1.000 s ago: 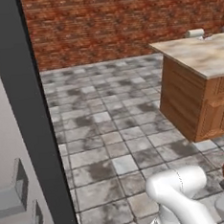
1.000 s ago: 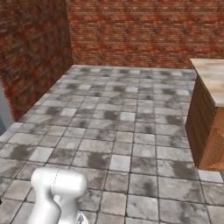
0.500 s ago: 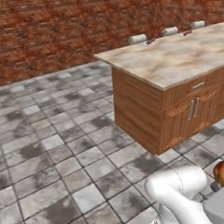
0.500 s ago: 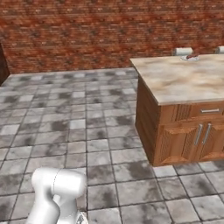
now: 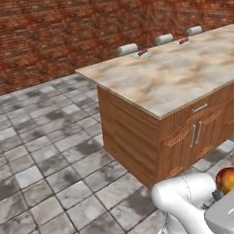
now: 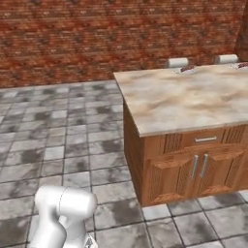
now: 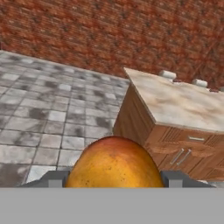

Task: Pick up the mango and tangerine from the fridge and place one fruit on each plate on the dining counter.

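The gripper (image 7: 114, 177) is clamped on the mango (image 7: 114, 165), its two dark fingertips (image 7: 54, 179) set against the fruit's left and right flanks with the jaws partly apart to the fruit's width. The mango is orange-yellow with a reddish blush on top and sits squarely between the fingers, clear of the floor. In the left base view the same fruit (image 5: 230, 178) shows at the lower right, tucked against the white arm (image 5: 189, 198), which is folded low and close to the base, its rounded elbow joint facing the camera. In the right base view the arm (image 6: 63, 213) rises at the lower left. The hand is carried roughly level, looking across the grey tiled floor (image 5: 47, 160) toward the dining counter (image 5: 180, 76). The counter, marbled beige on a wooden base with drawers and cupboard doors, stands ahead and to the right. At its far edge lie two plates (image 5: 142, 53), each with a reddish skewer, well apart from the gripper. Grey stool backrests (image 5: 127, 49) line that far side. A red brick wall (image 5: 56, 29) closes the room behind.
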